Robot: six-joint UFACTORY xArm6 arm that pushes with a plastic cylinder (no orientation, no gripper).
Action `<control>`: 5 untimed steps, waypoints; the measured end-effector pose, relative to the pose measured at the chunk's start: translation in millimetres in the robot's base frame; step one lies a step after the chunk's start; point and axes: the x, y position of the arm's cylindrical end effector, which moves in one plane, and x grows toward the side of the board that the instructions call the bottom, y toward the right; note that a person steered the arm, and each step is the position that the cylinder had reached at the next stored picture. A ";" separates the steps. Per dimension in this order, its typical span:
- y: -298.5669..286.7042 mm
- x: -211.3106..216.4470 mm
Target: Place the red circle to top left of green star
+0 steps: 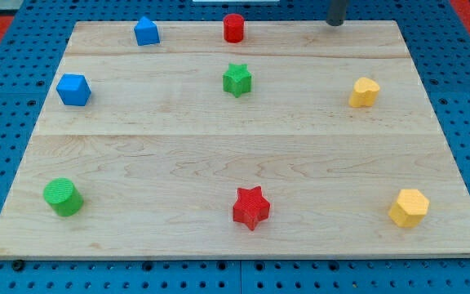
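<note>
Camera view, only one on hand. Wooden counter [219,163] over a blue pegboard. Red circle [233,28] upright near the top edge, about mid-width. Green star [237,80] just below it, almost straight under, clear gap between, not touching. So circle sits above the star, not yet up-and-left of it.

Other stuff, all well apart from those two: blue block [146,32] near top edge, left of the circle; blue cube [73,90] by the left edge; green cylinder [62,197] near bottom left corner; red star [250,207] near bottom edge, mid-width; yellow block [364,92] toward the right edge; yellow hexagon [408,207] near bottom right corner.

No claw on this rig, so nothing to call wide, narrow or holding; just a rod. My tip [334,24] at the top edge, right of the circle, well apart from it, touching no block. Rod cut off by frame top.

Progress, as a judgement: not done, prob. little or nothing achieved so far. Left to do: get tip onto the circle's right side, shove it left along the top edge a short way, stop before the blue block. Risk: clipping the star if approach dips low.
</note>
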 end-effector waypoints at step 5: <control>-161.5 11.4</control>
